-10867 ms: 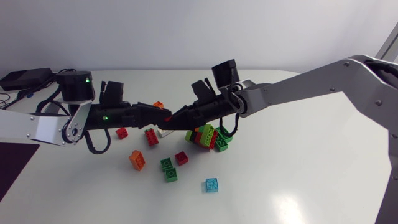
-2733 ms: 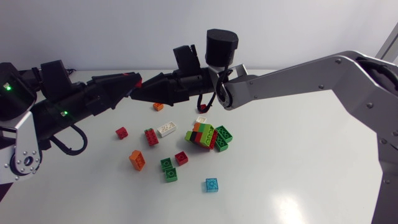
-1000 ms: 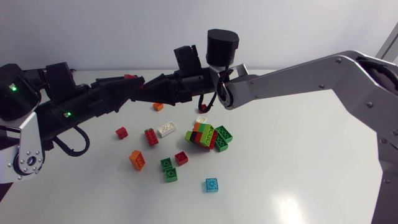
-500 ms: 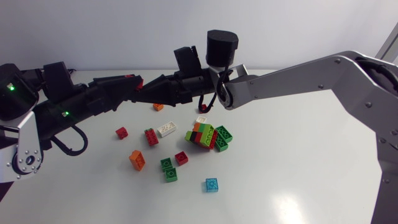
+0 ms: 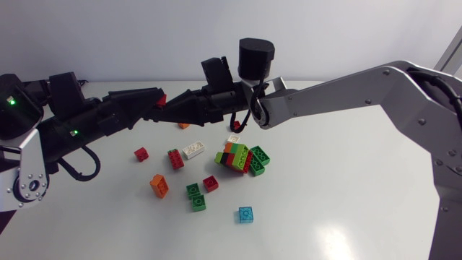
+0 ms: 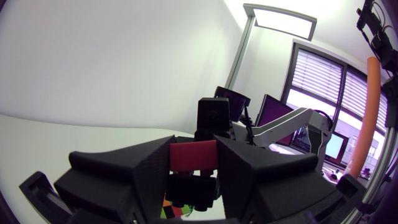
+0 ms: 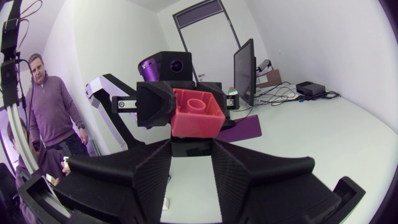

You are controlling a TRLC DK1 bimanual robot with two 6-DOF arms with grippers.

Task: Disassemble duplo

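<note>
Red brick (image 6: 193,155) is mostly buried in the head view, just a red speck where the two grippers meet tip to tip above the table (image 5: 346,188). A small orange brick (image 5: 184,124) on the table is half hidden behind the right arm. Can't tell if the right gripper (image 7: 191,149) is actually pinching anything, it's jammed right up against the brick and the left gripper (image 5: 157,100).

Down on the table, below the grippers, there's a stacked clump (image 5: 242,157) of green, red and orange bricks with a white brick (image 5: 192,150) just beside it. Loose red, orange, green and blue singles are scattered near.

Left wrist view is clear though: the brick sits squeezed between both left fingers (image 6: 249,180), near their tips, up in the air.
</note>
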